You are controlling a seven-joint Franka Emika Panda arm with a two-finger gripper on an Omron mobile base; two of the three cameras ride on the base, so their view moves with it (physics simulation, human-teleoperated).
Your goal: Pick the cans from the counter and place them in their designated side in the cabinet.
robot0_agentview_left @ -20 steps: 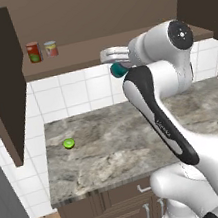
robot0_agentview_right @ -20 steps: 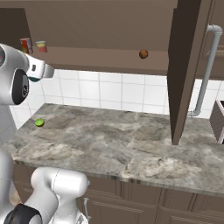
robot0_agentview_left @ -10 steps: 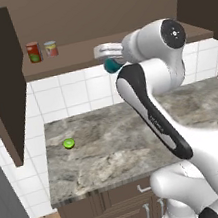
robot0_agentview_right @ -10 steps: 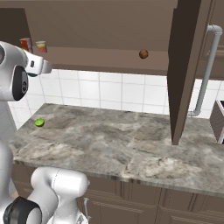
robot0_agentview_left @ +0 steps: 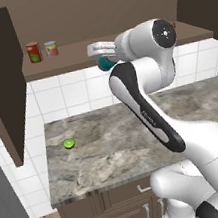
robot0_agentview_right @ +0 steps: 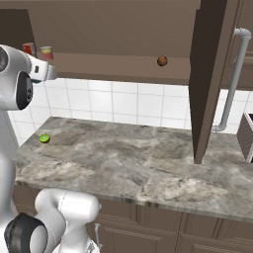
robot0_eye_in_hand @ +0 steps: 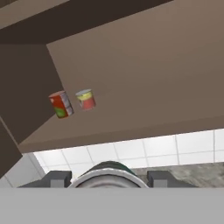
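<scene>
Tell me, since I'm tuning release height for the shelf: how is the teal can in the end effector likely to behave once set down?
The teal can looks short and rigid, so it should probably stand steadily on the shelf if released upright. Its round side suggests it could roll if tipped. The end effector is shut on it, and the smooth-looking wall may slip slightly.

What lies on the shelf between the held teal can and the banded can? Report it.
Nothing: in the left base view, bare brown shelf runs from the banded can to the teal can in the gripper.
</scene>
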